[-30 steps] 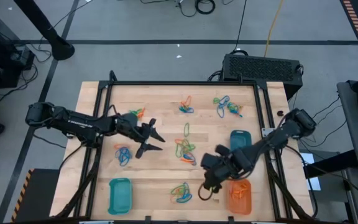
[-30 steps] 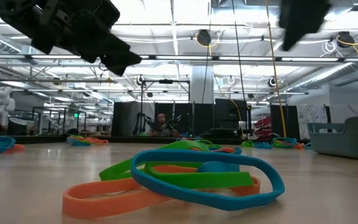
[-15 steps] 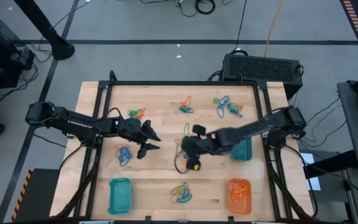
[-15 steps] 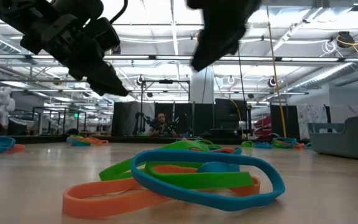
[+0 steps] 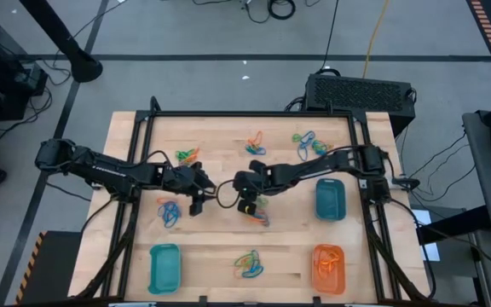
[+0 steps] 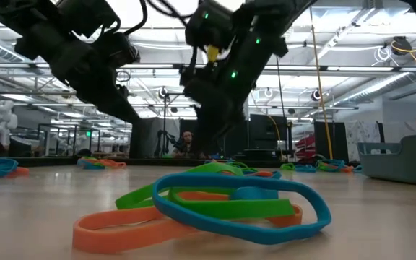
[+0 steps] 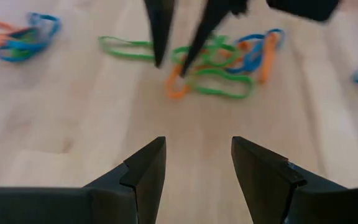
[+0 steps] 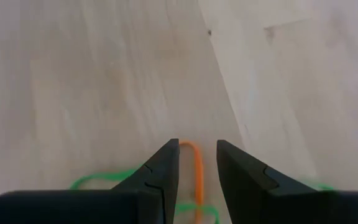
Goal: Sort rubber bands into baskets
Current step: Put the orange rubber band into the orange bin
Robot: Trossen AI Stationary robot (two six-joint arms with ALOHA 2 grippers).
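Table point(image 5: 228, 247): wooden top, carrying three baskets and scattered bands.

Left gripper point(image 5: 199, 186): hovering left of centre, fingers point(image 7: 145, 171) standing apart, gripping nothing.

Right gripper point(image 5: 247, 203): reaching in over the central band cluster point(image 5: 258, 211). Fingers point(image 8: 163, 168) are sitting part open with an orange band point(image 8: 194, 167) showing in the gap; contact is impossible to judge, and the arm is hiding much of that cluster from above.

Baskets: teal basket point(image 5: 164, 266) sitting near left; second teal basket point(image 5: 330, 200) sitting at right; orange basket point(image 5: 328, 268) sitting near right, holding orange bands, count unreadable.

Loose bands: small piles lying far left point(image 5: 187, 155), far middle point(image 5: 255, 145), far right point(image 5: 309, 145), left point(image 5: 170, 213) and near centre point(image 5: 248, 264). Individual loops are tangling and proving hard to separate from overhead.

Low view: near-centre pile point(image 6: 208, 206) filling the foreground; both arms are being cut off at the top edge.
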